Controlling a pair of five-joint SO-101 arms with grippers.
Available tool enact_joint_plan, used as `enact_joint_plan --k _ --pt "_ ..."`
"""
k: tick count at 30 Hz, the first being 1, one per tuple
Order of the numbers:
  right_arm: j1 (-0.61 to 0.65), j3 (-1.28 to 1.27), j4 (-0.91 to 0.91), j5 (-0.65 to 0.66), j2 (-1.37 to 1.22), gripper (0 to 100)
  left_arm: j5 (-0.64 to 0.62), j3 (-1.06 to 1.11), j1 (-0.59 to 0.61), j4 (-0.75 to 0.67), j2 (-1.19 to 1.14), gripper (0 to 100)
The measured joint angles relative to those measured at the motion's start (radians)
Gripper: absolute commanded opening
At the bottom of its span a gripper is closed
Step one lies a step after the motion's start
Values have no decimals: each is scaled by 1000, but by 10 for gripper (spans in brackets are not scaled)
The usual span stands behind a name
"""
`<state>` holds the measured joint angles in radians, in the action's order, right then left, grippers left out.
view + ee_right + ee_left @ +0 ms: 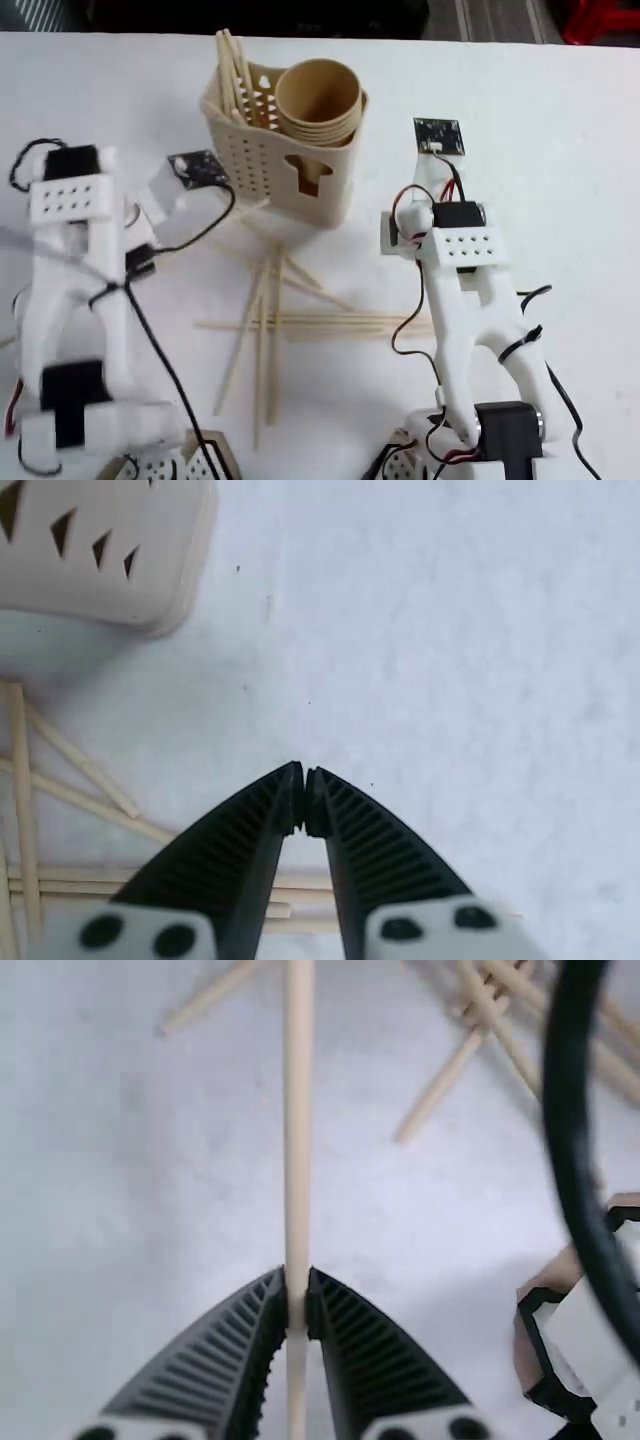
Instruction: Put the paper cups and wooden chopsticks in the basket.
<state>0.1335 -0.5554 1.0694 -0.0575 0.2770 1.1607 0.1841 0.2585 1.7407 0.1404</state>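
Observation:
The beige perforated basket stands at the table's back centre, with stacked paper cups and a few wooden chopsticks upright inside it. Several loose chopsticks lie crossed on the white table in front of it, between the two arms. My left gripper is shut on one chopstick, which points away over the table toward the loose chopsticks. My right gripper is shut with nothing in it, low over bare table, near the basket's corner and the loose chopsticks.
A black cable trails from the left arm across the table beside the sticks; it crosses the left wrist view as a cable. Red and black wires hang by the right arm. The table's far edge runs just behind the basket.

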Motion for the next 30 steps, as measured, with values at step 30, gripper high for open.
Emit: enact_joint_plan --k 30 --pt "0 0 -12 0 0 18 -519 0 -272 -471 672 21"
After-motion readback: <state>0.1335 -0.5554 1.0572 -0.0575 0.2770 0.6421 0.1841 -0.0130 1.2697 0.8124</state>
